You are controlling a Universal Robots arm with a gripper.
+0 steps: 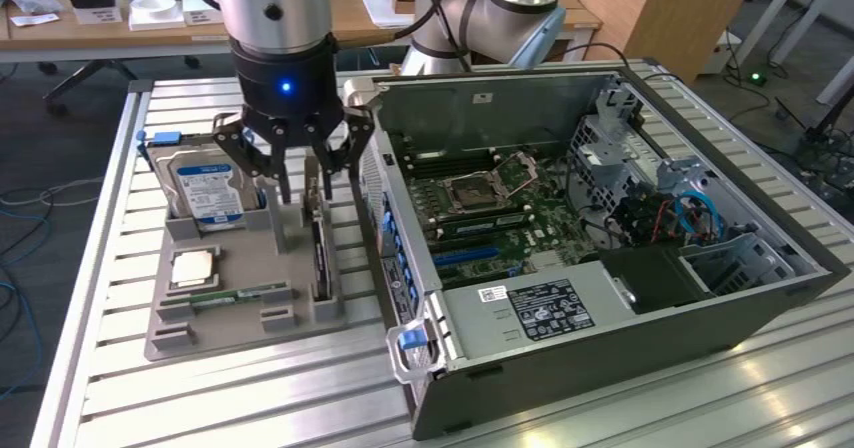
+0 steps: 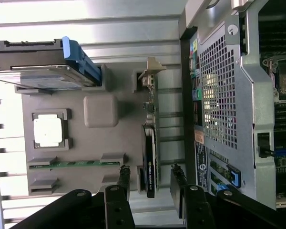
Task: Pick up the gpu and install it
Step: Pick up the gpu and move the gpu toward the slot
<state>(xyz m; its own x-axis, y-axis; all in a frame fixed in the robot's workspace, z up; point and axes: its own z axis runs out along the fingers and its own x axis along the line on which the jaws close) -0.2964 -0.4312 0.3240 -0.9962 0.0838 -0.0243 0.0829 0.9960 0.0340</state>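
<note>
My claw (image 1: pixel 304 180) hangs open over the gpu (image 1: pixel 320 253), gripping nothing. The gpu stands on edge in a slot on the tray's (image 1: pixel 220 340) right side in the exterior view, just beside the open case (image 1: pixel 601 353) on the table (image 1: pixel 200 408). Its long axis runs near to far.

In the wrist view my fingers (image 2: pixel 124 183) stand one on each side of the card's thin body, at the black cooler end, with the bracket at the other end. They are clear of both faces, so my closing line crosses the long axis squarely. I cannot tell how far down the card my tips reach.
</note>
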